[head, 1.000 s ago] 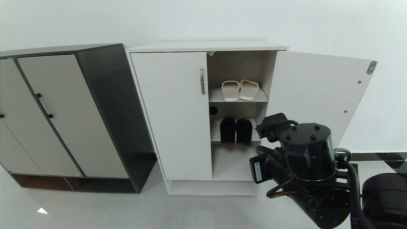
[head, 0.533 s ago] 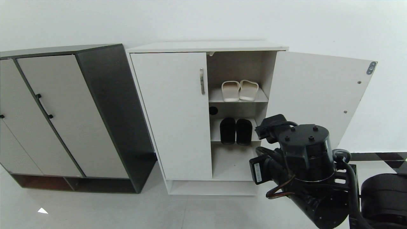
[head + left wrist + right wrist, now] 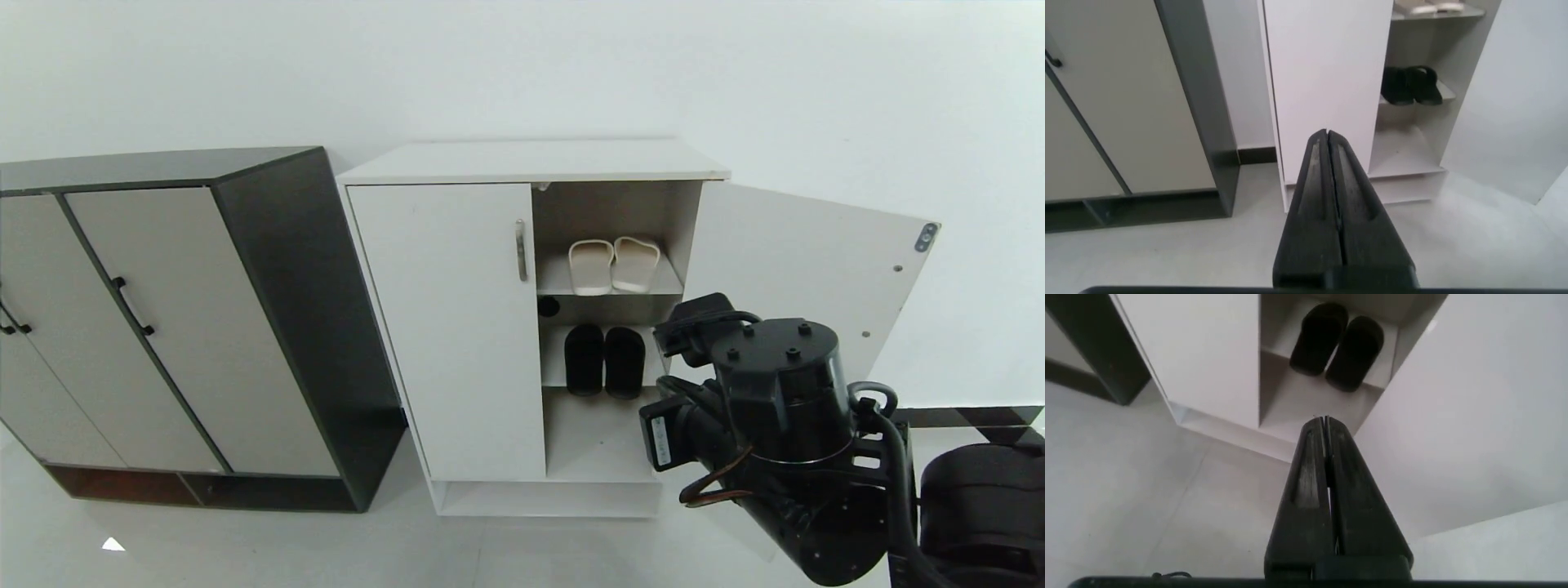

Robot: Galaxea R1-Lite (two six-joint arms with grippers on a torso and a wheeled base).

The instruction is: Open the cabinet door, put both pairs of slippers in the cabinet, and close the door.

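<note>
Black rounded slippers (image 3: pixel 584 359) (middle shelf (image 3: pixel 552 369))

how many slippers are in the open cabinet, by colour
white slippers: 2
black slippers: 2
total: 4

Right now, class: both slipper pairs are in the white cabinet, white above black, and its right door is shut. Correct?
No. The head view shows the right door open, not shut. The rest holds: the white pair sits above the black pair in the white cabinet.
</note>
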